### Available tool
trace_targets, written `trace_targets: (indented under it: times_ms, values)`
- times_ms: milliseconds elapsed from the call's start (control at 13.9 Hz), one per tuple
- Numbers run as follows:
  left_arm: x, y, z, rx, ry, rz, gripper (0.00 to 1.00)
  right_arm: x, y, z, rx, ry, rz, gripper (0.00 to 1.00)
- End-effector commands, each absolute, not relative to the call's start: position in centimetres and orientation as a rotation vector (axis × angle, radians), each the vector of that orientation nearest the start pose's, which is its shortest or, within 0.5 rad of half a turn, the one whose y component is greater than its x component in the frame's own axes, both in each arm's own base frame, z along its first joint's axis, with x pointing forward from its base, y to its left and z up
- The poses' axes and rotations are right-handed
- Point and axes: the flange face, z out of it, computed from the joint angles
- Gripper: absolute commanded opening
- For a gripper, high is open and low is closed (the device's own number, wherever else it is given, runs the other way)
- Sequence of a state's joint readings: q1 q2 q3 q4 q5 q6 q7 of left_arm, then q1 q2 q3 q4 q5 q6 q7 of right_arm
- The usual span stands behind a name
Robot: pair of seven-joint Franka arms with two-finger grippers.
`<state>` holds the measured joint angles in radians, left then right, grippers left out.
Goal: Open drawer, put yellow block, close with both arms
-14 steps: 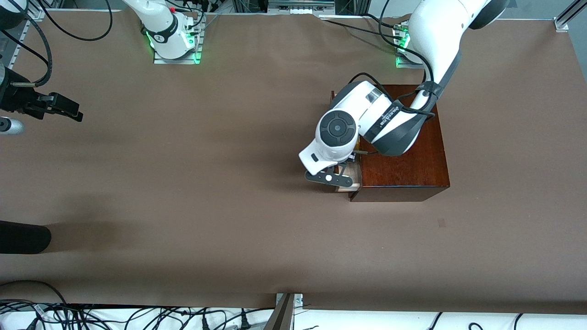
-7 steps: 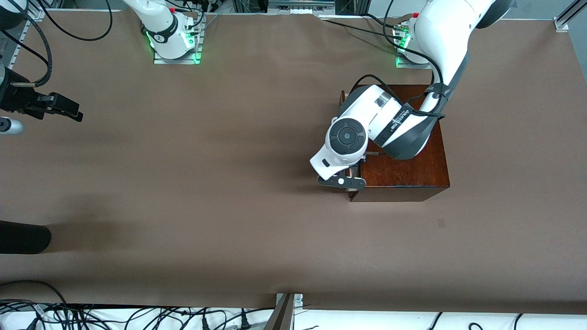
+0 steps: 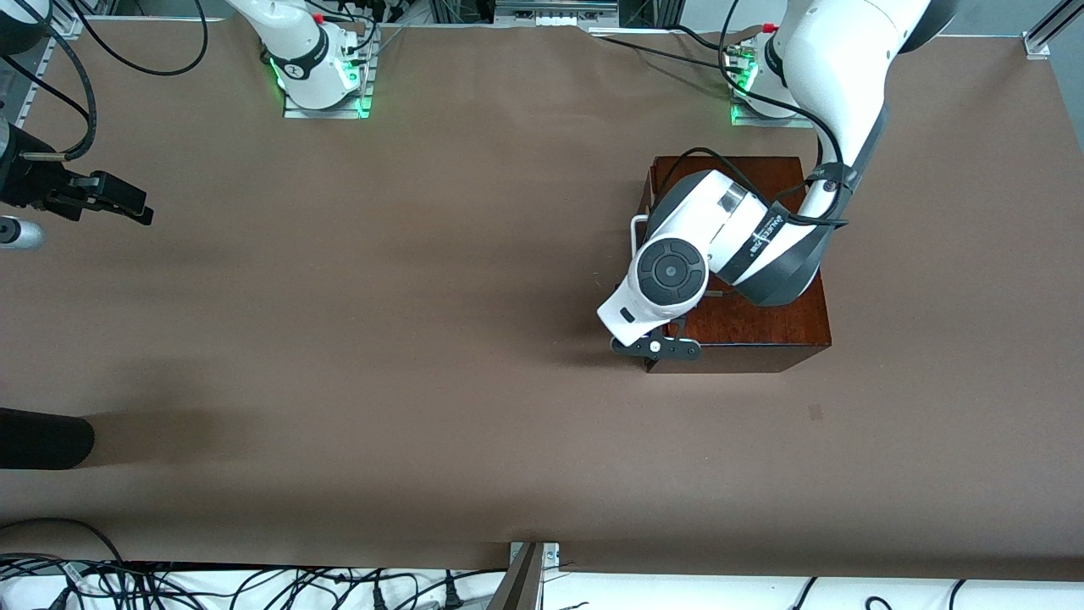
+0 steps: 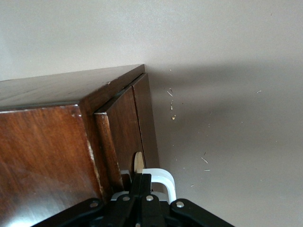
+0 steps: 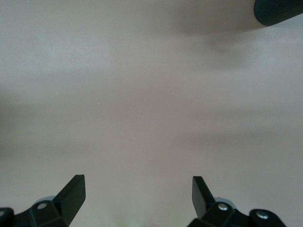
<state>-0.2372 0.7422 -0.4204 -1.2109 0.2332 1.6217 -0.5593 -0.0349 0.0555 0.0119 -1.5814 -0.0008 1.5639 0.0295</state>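
Note:
The dark mahogany box (image 3: pixel 749 326) stands at the left arm's end of the table. The drawer (image 4: pixel 130 125) is pushed almost fully in; its dark front stands out a little from the box. Its white handle (image 3: pixel 637 227) shows beside the left wrist and in the left wrist view (image 4: pixel 163 178). My left gripper (image 4: pixel 144 178) is shut, its fingertips against the drawer front inside the handle's loop. The left wrist hides it in the front view. My right gripper (image 3: pixel 135 207) waits open and empty over bare table (image 5: pixel 138 189). The yellow block is out of view.
A dark rounded object (image 3: pixel 42 438) lies at the right arm's end of the table and shows in the right wrist view (image 5: pixel 279 9). Cables and a metal post (image 3: pixel 525 576) line the table's near edge.
My left arm has moved toward the box and pushed the drawer in; the pale tray no longer shows in the front view. The right arm has not moved.

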Motion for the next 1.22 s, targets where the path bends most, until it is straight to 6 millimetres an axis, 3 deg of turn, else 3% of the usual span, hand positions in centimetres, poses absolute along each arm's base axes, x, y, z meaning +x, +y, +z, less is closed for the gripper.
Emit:
trace_targets:
  times_ms: [0, 72, 144, 215, 287, 431, 574, 718, 862, 1005, 1149]
  values:
    - [61.8, -33.9, 35.4, -2.977, 0.131, 0.354, 0.0, 57.0, -1.3, 59.3, -3.124, 0.072, 0.11, 1.0]
    - [61.5, -34.4, 36.7, -2.99, 0.087, 0.331, 0.0, 56.9, -1.3, 59.3, -3.124, 0.072, 0.113, 1.0]
    - [60.6, -35.7, 37.9, -3.009, 0.07, 0.329, 0.37, 56.9, -1.3, 59.3, -3.124, 0.072, 0.113, 1.0]
    - [59.9, -36.5, 39.8, -3.04, 0.057, 0.317, 0.93, 56.9, -1.3, 59.3, -3.124, 0.072, 0.113, 1.0]
    - [59.4, -37.0, 41.6, -3.069, 0.043, 0.304, 1.0, 57.0, -1.3, 59.3, -3.124, 0.072, 0.11, 1.0]
    - [58.0, -37.2, 45.8, -3.122, 0.032, 0.307, 1.0, 57.0, -1.3, 59.3, -3.126, 0.072, 0.11, 1.0]
    - [57.3, -36.0, 49.8, -3.152, 0.022, 0.285, 1.0, 57.0, -1.3, 59.4, -3.126, 0.072, 0.108, 1.0]
    - [58.9, -31.5, 52.9, -3.17, -0.083, 0.214, 1.0, 57.0, -1.3, 59.4, -3.126, 0.072, 0.106, 1.0]
    - [60.6, -27.0, 54.2, -3.178, -0.181, 0.186, 1.0, 57.0, -1.3, 59.3, -3.126, 0.072, 0.108, 1.0]
    - [60.5, -23.1, 56.8, -3.178, -0.069, 0.142, 1.0, 57.0, -1.3, 59.4, -3.126, 0.072, 0.106, 1.0]
    - [61.2, -17.6, 58.3, -3.169, -0.078, 0.143, 1.0, 57.0, -1.3, 59.4, -3.126, 0.072, 0.103, 1.0]
